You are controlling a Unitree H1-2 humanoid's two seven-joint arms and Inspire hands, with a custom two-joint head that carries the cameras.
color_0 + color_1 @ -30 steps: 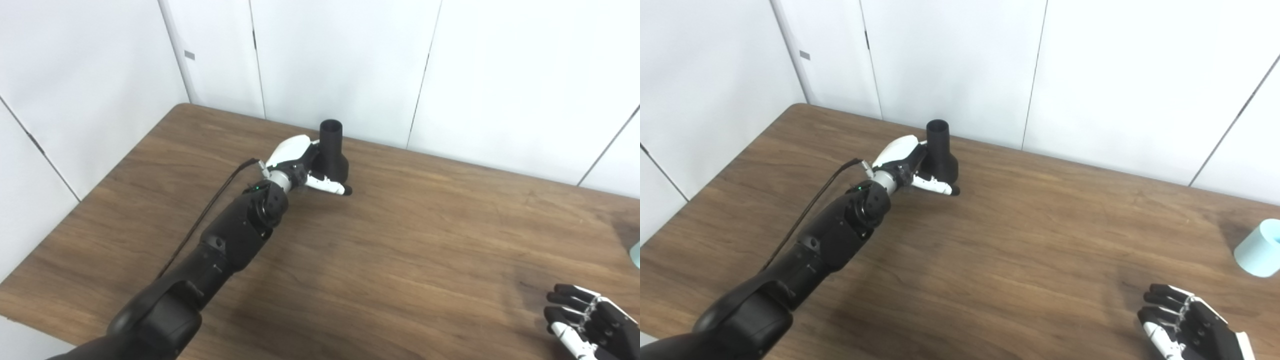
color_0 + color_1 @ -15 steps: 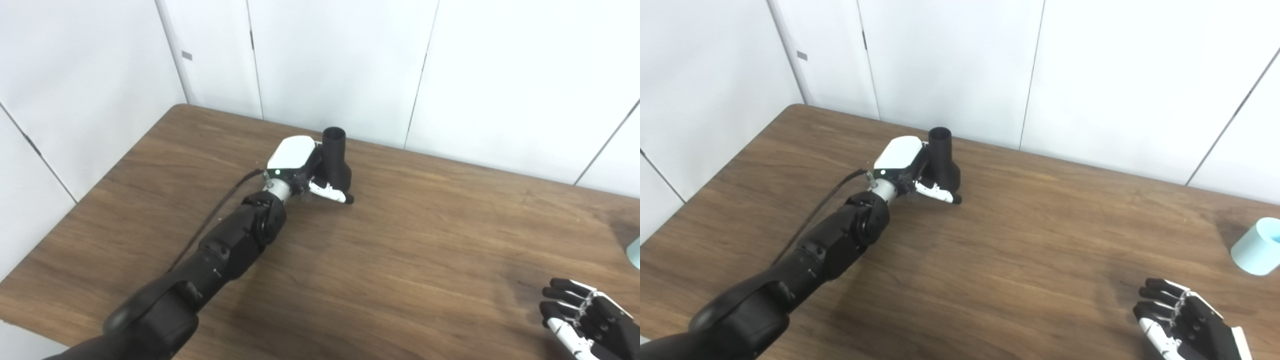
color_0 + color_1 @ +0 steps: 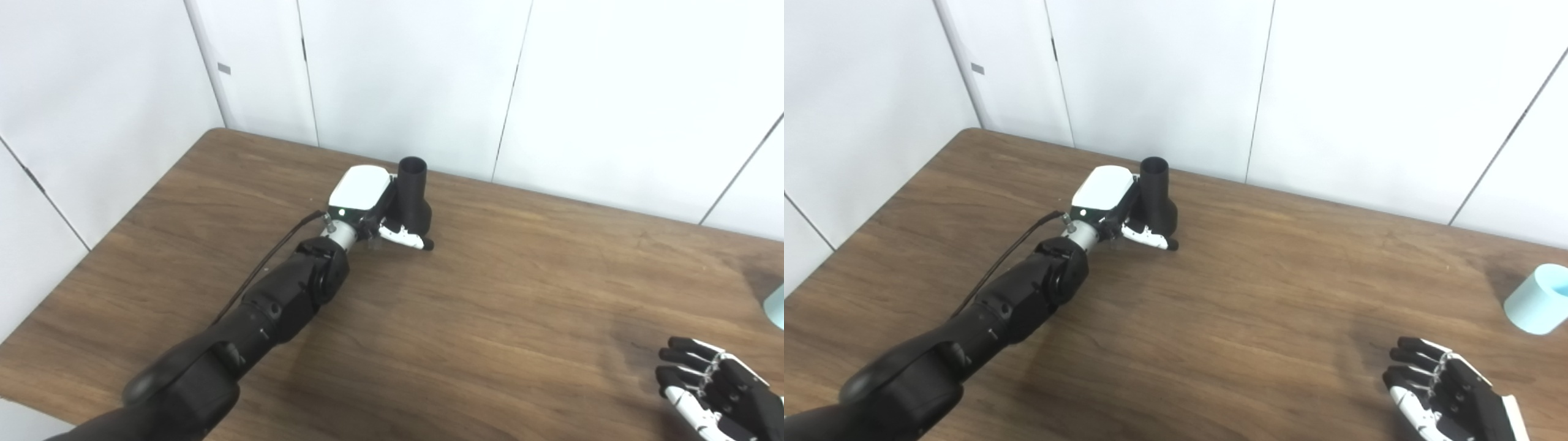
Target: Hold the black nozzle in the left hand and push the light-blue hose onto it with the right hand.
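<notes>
The left hand [image 3: 373, 208], white-backed with black fingers, is wrapped around the black funnel-shaped plastic nozzle [image 3: 414, 195], which stands upright with its narrow open end up, near the far edge of the brown wooden table [image 3: 490, 294]. The right hand [image 3: 1442, 398] is near the table's front right, fingers spread and holding nothing. The light-blue cylindrical hose piece [image 3: 1536, 299] stands at the right edge, apart from that hand.

The table [image 3: 502, 294] looks like dark wood with a visible grain and a soft, low shine. The nozzle [image 3: 413, 196] is matt black plastic. The left hand [image 3: 367, 205] has a smooth, glossy white shell. The hose [image 3: 1536, 299] is smooth, matt light-blue plastic. The wall [image 3: 398, 73] panels are plain matt white.
</notes>
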